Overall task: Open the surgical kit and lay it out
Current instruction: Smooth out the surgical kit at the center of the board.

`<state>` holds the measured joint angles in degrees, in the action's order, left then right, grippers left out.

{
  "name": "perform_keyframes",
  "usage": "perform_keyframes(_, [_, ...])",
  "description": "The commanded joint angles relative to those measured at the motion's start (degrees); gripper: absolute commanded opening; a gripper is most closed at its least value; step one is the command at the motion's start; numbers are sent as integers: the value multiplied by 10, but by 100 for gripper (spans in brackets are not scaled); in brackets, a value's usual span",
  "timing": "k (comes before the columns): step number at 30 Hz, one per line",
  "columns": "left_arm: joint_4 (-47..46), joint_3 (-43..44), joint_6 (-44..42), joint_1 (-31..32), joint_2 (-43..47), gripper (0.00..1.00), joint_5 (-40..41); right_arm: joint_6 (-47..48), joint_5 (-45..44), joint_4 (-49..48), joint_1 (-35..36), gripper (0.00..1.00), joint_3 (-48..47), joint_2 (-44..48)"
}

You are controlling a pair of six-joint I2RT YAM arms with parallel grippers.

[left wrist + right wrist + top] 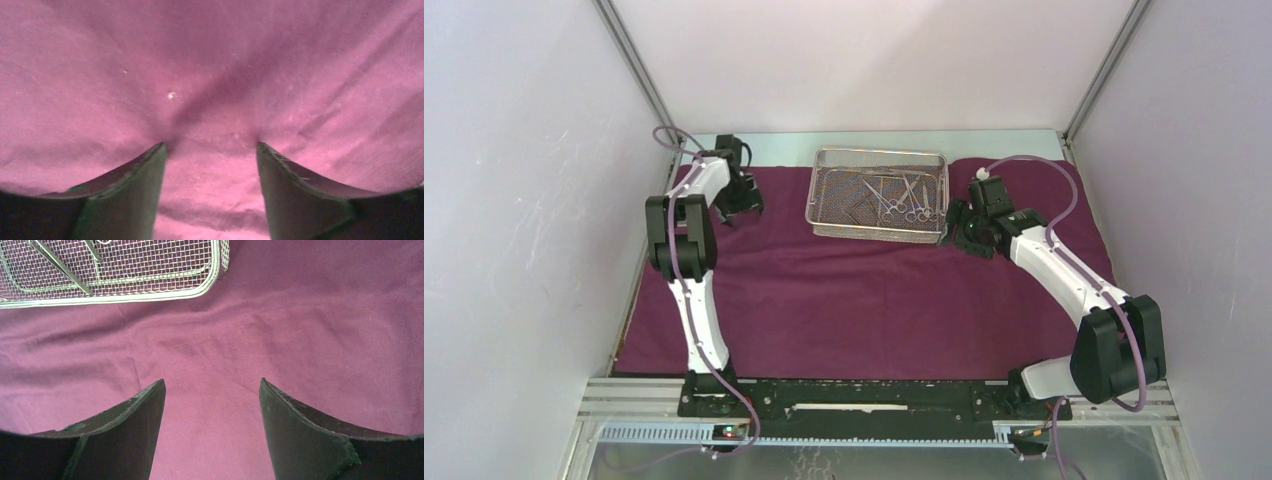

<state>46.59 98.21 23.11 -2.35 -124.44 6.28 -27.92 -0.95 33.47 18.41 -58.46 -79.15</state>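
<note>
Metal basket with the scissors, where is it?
In the top view, the mesh tray sits far-centre on the purple cloth, beside the right gripper.

The cloth is plain dark maroon-purple. The tray, in the upper middle of the frame, is silver wire mesh with a fine square grid. The tools inside are shiny steel. The left arm and the right arm are white with black joints.

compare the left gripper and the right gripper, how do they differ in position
The left gripper is at the far-left part of the cloth, well clear of the mesh tray; the right gripper is close beside the tray's right end. The cloth creases at the left gripper's tips and lies flatter under the right gripper. Both are open, holding nothing.
</note>
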Motion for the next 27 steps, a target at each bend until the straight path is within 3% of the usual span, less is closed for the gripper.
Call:
perform_keyframes(1, [61,76,-53,1,-28,67,-2,9,3,-16,4,77,-13,20])
perform_keyframes(4, [93,119,-58,-9,-60,47,-37,12,3,-13,4,78,-13,22])
perform_keyframes(12, [90,136,-51,-27,-77,2,-78,12,3,-11,3,78,-14,21])
perform_keyframes(14, [85,133,-49,-27,-76,0,-67,13,3,-12,4,78,-14,21])
perform_keyframes(21, [60,113,-80,-30,-62,1,-49,14,0,-9,3,78,-14,23])
perform_keyframes(22, [60,112,-90,-30,-63,8,-54,15,1,-9,4,77,-14,23])
perform_keyframes(25, [68,116,-130,-30,-63,45,-48,15,3,-12,3,78,-14,23])
perform_keyframes(27, [71,115,-145,-31,-60,62,-27,16,3,-14,3,78,-14,23])
